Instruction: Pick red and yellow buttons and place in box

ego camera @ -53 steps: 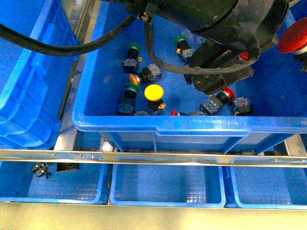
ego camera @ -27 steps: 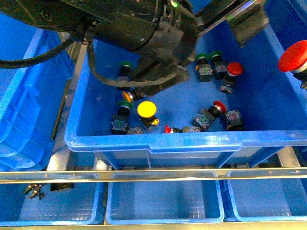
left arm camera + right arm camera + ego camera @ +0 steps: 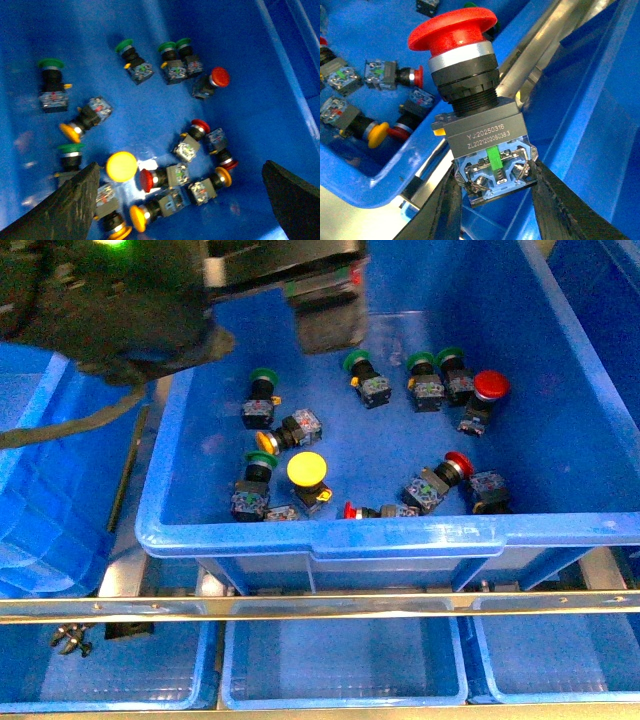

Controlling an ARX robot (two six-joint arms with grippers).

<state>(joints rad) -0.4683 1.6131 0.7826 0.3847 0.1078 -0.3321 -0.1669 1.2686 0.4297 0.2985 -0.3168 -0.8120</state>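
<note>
Right gripper [image 3: 495, 186] clamps a red button [image 3: 470, 100]; left gripper [image 3: 181, 185] hangs open.
We see its axis running out of the jaws, cap outermost, beside the tray [image 3: 380, 185] rim; a yellow button [image 3: 121, 166] lies nearer our left gripper.

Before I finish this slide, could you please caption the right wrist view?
Right pincer grips a red button by its grey base, with a blue crate of other buttons behind it.

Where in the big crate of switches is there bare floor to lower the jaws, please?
Bare floor lies in the middle pocket ringed by switches. It is crowded along the near wall, from the yellow button to the red-capped switch.
</note>
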